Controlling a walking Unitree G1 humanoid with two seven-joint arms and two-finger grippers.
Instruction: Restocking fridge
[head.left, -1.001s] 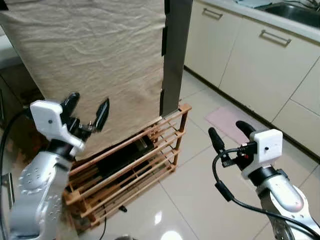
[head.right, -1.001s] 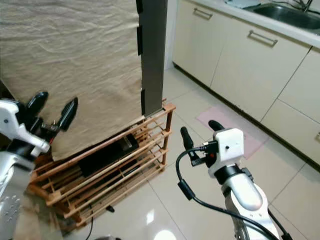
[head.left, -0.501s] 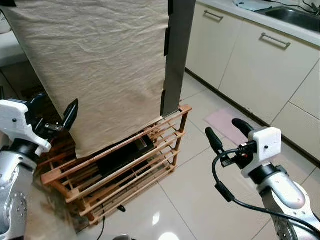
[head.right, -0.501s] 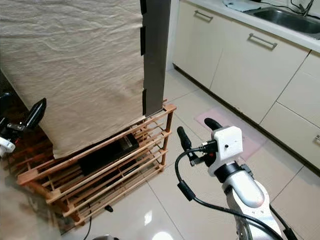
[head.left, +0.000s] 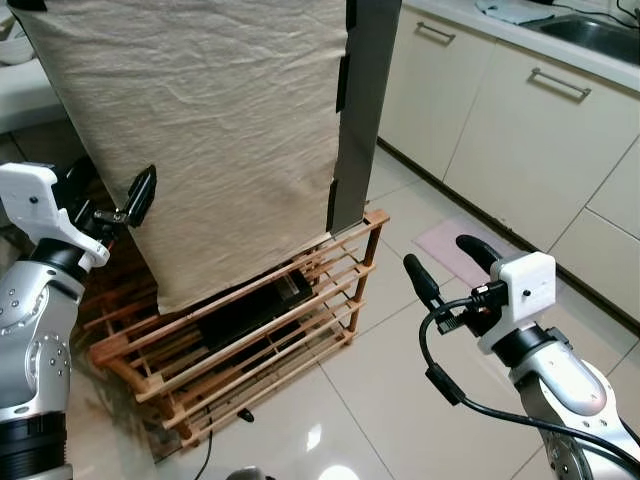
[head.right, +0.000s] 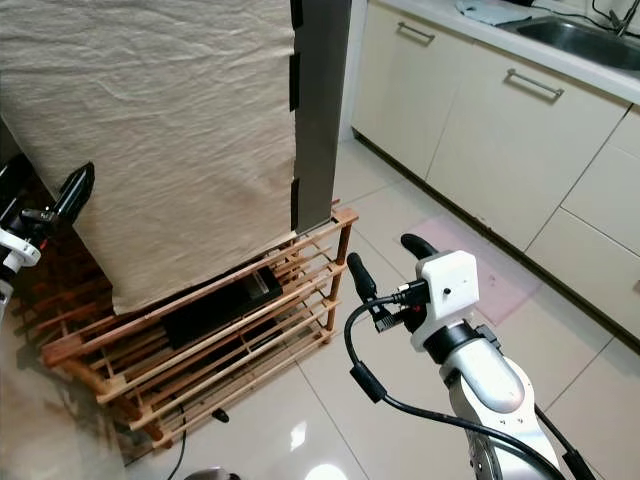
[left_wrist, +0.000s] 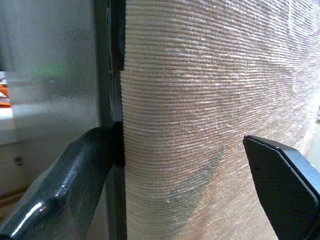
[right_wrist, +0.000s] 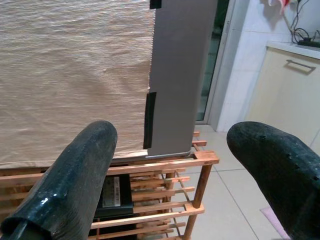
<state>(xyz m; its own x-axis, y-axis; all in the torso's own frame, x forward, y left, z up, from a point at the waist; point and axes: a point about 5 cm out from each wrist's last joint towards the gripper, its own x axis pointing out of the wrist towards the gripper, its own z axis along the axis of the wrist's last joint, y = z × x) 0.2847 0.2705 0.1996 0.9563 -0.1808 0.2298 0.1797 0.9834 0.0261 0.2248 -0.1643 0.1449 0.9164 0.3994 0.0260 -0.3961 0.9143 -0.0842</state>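
Note:
The fridge (head.left: 365, 100) is a tall grey box, its front draped in a wrinkled beige cloth (head.left: 220, 130), standing on a low wooden slat rack (head.left: 250, 350). My left gripper (head.left: 108, 195) is open at the cloth's left edge, about mid-height. In the left wrist view its fingers (left_wrist: 65, 185) straddle the dark edge (left_wrist: 112, 100) beside the cloth, with nothing held. My right gripper (head.left: 448, 265) hangs open over the floor tiles, right of the rack, and points at the fridge's lower corner (right_wrist: 172, 100).
A black flat box (head.left: 255, 310) lies inside the rack. Cream cabinets (head.left: 500, 110) with metal handles run along the right under a counter with a sink (head.left: 590, 30). A pink mat (head.left: 450, 245) lies on the glossy tiles.
My left gripper has swung left and slightly up, from in front of the cloth to its left edge. The view has shifted a little. The right gripper has hardly moved.

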